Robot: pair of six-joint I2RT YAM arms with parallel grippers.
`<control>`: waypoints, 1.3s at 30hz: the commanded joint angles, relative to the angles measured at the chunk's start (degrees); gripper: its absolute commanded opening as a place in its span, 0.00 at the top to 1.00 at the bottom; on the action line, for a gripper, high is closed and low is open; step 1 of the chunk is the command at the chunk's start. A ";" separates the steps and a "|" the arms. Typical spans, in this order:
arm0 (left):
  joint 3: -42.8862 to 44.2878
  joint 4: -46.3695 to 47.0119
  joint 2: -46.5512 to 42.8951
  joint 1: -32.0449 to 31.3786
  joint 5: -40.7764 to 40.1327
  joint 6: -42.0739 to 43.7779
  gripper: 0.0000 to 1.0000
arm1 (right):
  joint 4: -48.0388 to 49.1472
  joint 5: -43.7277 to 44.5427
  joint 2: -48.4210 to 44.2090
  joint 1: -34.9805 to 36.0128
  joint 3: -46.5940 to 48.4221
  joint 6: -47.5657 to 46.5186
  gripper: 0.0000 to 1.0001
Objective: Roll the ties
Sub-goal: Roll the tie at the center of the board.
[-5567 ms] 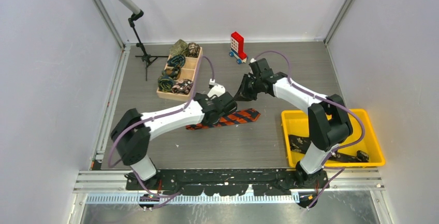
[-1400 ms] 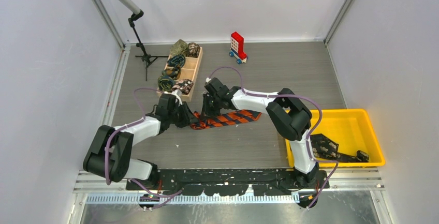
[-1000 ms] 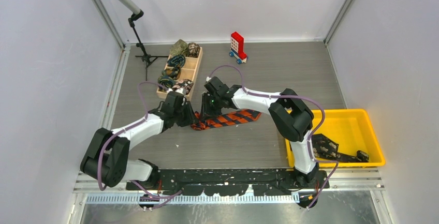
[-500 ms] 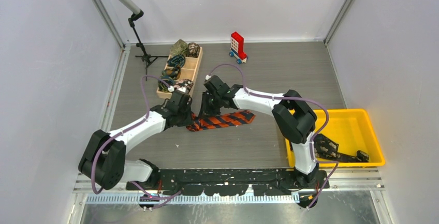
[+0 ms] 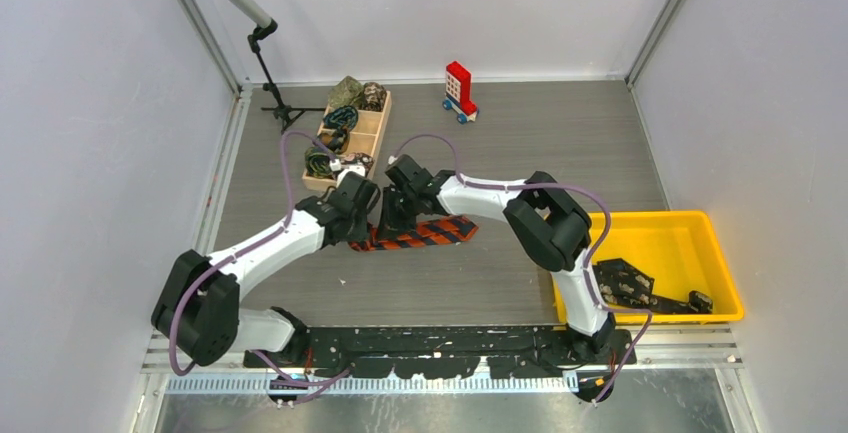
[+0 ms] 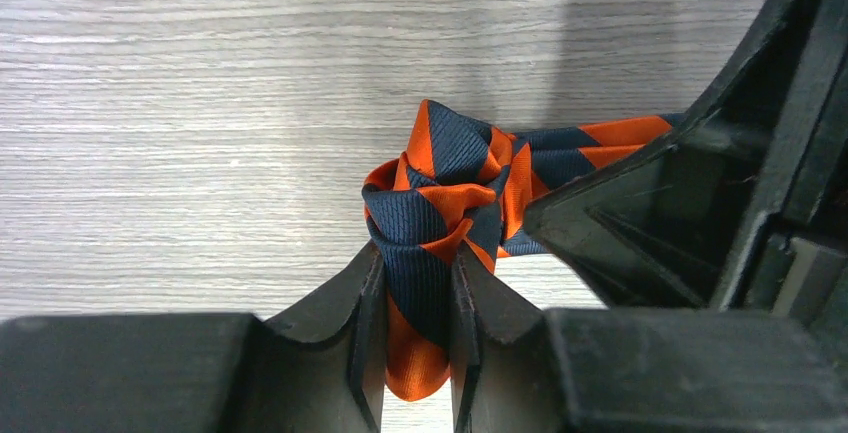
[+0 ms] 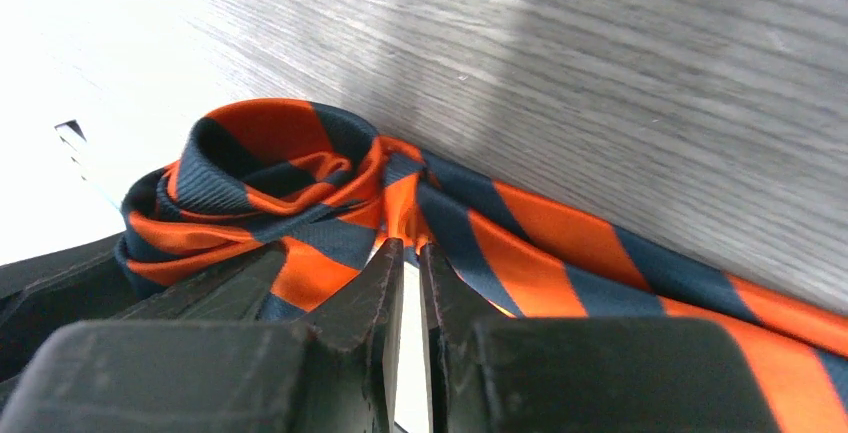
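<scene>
My left gripper (image 6: 415, 275) is clamped on the rolled left end of the orange-and-black tie (image 6: 440, 158). My right gripper (image 7: 405, 253), fingers almost together, pinches a thin fold just beside that roll. The rest of the tie lies flat to the right on the table (image 5: 560, 143), near the wooden tray (image 5: 375, 133).

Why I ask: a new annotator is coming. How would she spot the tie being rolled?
Find the wooden tray of rolled ties, left of centre at the back of the table. Just nearer lies one tie, orange-and-navy striped, mostly flat, unlike those dark coils.
</scene>
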 commanded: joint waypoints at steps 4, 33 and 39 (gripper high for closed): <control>4.17 -4.42 2.79 -3.62 -11.75 2.31 0.82 | 1.41 -0.07 -7.94 -4.65 -4.15 -1.13 0.83; 19.98 -18.61 27.08 -18.06 -32.71 -8.50 0.83 | 0.25 -0.72 -22.96 -17.95 -19.37 -4.44 0.83; 22.72 -19.19 32.13 -19.50 -31.58 -9.83 0.85 | 0.06 -0.45 -24.08 -18.50 -20.22 -4.68 0.83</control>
